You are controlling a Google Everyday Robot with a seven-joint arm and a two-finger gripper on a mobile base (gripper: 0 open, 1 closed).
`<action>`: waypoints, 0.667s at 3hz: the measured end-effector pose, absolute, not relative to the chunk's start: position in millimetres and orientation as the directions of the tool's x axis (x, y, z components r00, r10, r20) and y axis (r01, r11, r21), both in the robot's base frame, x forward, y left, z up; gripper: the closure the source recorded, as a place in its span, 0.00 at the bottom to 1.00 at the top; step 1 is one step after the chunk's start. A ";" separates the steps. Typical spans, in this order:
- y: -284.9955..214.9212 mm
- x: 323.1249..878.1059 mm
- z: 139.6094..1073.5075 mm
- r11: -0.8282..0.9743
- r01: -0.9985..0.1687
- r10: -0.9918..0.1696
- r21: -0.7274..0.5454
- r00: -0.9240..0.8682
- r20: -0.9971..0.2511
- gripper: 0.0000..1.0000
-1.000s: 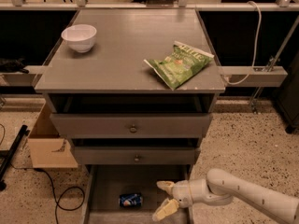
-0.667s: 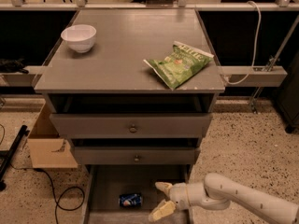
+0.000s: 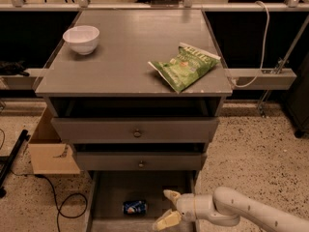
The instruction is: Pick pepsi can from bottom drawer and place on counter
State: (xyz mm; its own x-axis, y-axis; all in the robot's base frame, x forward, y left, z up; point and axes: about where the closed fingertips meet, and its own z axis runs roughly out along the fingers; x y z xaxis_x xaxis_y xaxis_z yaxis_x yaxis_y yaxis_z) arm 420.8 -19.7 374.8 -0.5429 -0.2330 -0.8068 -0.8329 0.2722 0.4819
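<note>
Blue pepsi can point(image 3: 134, 207) lies on its side on the floor of the pulled-out bottom drawer point(image 3: 112, 187), under the desk's front edge. End effector point(image 3: 169, 208) sits low in the drawer just right of the can, its two beige fingers point(image 3: 166, 220) spread open with nothing between them and no visible contact with the can. White arm point(image 3: 241, 209) comes in from the lower right. Grey desk point(image 3: 130, 47) carries a white bowl point(image 3: 81, 39) near its back-left corner and a green chip bag point(image 3: 185, 65) by its right edge, toward the front-right corner. Two upper drawers, knobs point(image 3: 137, 133) showing, are slightly open.
</note>
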 end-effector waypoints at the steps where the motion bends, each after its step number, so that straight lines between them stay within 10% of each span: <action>1: -19.7 420.8 374.8 0.272 -0.833 -0.233 0.482 -0.543 -0.807 0.00; 2: -21.2 423.6 375.8 0.328 -0.857 -0.194 0.397 -0.472 -0.860 0.00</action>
State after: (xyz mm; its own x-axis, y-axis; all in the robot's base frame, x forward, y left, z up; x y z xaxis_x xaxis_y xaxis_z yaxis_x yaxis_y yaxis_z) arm 423.6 -21.2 375.8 -0.4723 -0.1935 -0.8599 -0.8572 0.3282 0.3969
